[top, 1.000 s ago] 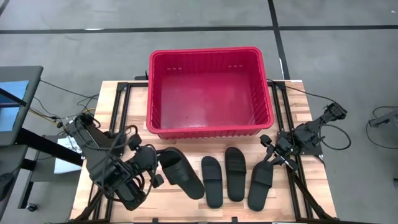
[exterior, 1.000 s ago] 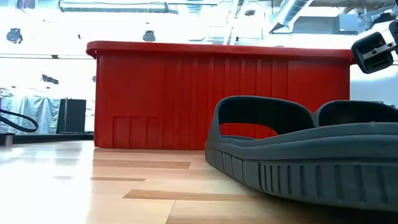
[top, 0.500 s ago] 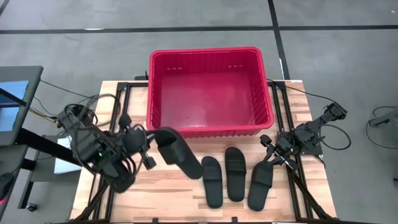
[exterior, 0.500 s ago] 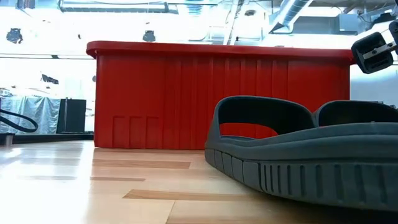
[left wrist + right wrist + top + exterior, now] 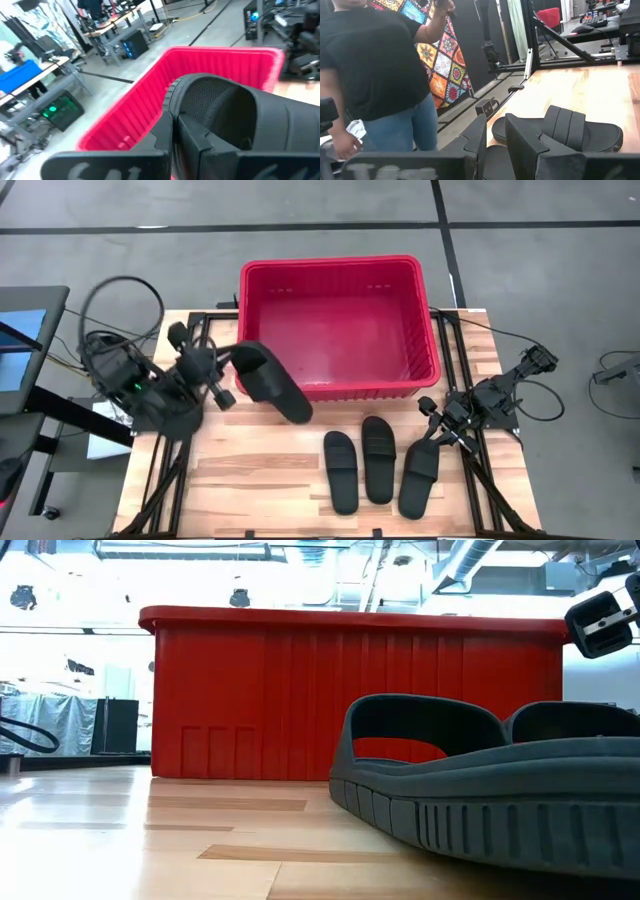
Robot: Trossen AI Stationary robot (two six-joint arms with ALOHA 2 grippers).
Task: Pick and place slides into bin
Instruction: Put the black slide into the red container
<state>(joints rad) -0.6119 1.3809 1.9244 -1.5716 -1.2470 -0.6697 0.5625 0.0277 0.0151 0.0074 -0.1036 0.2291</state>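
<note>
Lifted since before, your left gripper (image 5: 232, 372) pinches one matte black slide (image 5: 272, 381) beside the slatted red bin (image 5: 338, 271); right gripper (image 5: 432, 432) holds nothing.

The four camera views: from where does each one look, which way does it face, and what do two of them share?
High view: above the table, facing straight down; shows both arms, the bin, the left hand carrying a slide.
Low view: at table height, facing level across; bin wall, slides close.
Left wrist view: on the left arm, facing past its fingers to the held slide and bin.
Right wrist view: on the right arm, facing a person beyond the table.
Shared: the bin appears in the high, low and left wrist views.
</note>
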